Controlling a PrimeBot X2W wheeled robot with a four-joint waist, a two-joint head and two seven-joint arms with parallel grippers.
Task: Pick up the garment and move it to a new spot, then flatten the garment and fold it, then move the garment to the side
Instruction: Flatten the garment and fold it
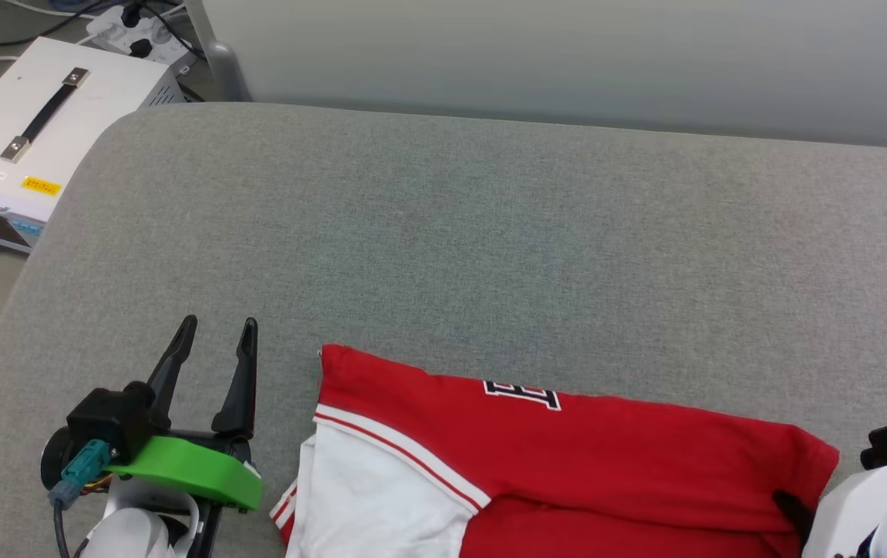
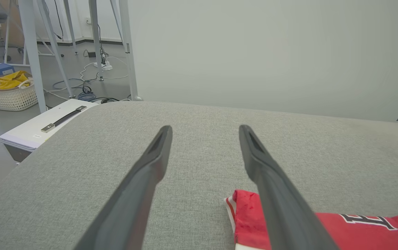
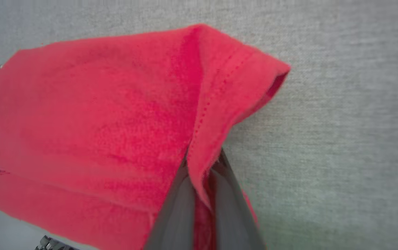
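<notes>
At the upper left of the head view, a white box (image 1: 48, 132) with a black handle sits on the floor beside a wide grey cushion (image 1: 489, 232). At the lower left, the left gripper (image 1: 220, 322) hovers over bare cushion with its fingers spread and nothing between them. In the left wrist view the same gripper (image 2: 205, 128) points across the cushion, with the garment's near corner just beside its right-hand finger.

The garment (image 1: 567, 457) lies along the bottom middle of the head view, red with a white sleeve and striped trim. At the lower right, the right gripper (image 3: 202, 180) is clenched on a fold of the red hem.

The pinch takes only a narrow bit of hem, so a pull could slide the cloth free. Pulling from that one end may also drag the garment askew or bunch it.

The frame's bottom edge cuts off the garment's lower part. Only a scrap of lettering shows. Red cloth covers the right gripper's fingertips, so how many layers they hold cannot be told.
</notes>
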